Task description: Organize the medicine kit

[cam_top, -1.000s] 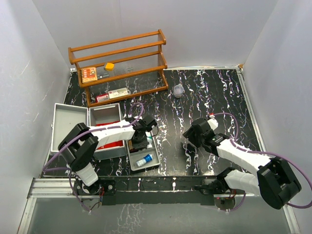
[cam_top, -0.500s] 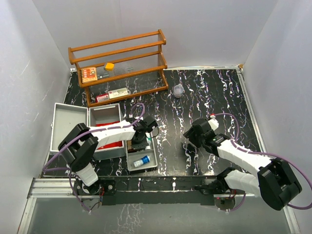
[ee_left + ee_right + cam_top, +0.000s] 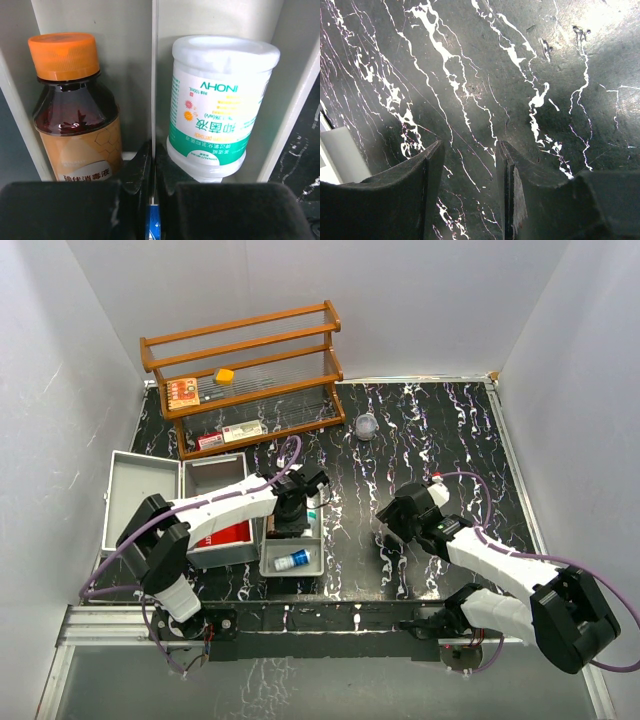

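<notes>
Nearest the arm bases, right of the medicine kit (image 3: 140,495), the kit's grey tray (image 3: 272,560) hangs from the left pincer a little above the table (image 3: 450,440), just beside the case's right wall. Whether they touch can't be told.

A small blue-and-white tube (image 3: 295,561) lies in the tray's near end. The left pincer (image 3: 296,515) is over the tray's far half. In the wrist view the left pincer (image 3: 154,160) is clenched on the tray's (image 3: 130,75) centre divider, jaws pressed to either side of the thin wall. A brown bottle (image 3: 75,120) with an orange cap lies in the left compartment, and a white bottle (image 3: 220,105) with a green label in the right one.

Well to the right of the kit, the right pincer (image 3: 388,535) hangs low over bare table. The wrist view shows the right pincer (image 3: 467,150) released, jaws apart, with only marbled table between them.

The kit case lies open at the left side of the table, lid flat to the left. There is a red box (image 3: 225,535) inside the base.

Farther back, right of the kit, a small clear round item (image 3: 367,426) rests on the table. Behind the kit, by the back wall, stands a wooden rack (image 3: 250,345) holding an orange box (image 3: 181,391) and a yellow item (image 3: 225,375), with small boxes (image 3: 232,435) on its lower shelf.
</notes>
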